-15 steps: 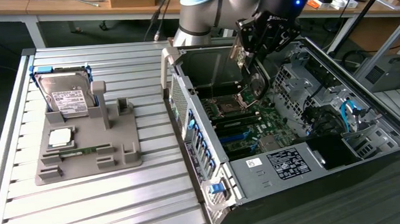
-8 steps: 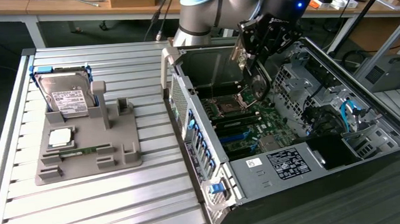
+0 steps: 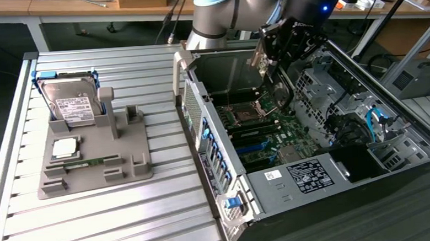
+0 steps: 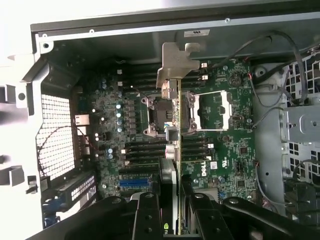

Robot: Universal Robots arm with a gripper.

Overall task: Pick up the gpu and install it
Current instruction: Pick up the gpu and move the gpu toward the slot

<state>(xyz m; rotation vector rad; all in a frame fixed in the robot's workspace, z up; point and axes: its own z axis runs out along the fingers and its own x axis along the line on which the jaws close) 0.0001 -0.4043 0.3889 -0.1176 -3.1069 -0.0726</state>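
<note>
On the slatted table [image 3: 95, 226], at the exterior view's left, you see a grey stand [image 3: 133, 171]. A silver hard drive [image 3: 70, 100] stands upright in it. A square processor [image 3: 66, 147] and a green memory stick [image 3: 92, 161] lie flat on it.

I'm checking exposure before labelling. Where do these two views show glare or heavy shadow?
Wrist view: beyond the case edge everything washes out white, the hand is a dark silhouette, the gpu edge catches light. Exterior view: the table is evenly lit, the case interior dimmer, with a blue light glowing on the arm.
</note>
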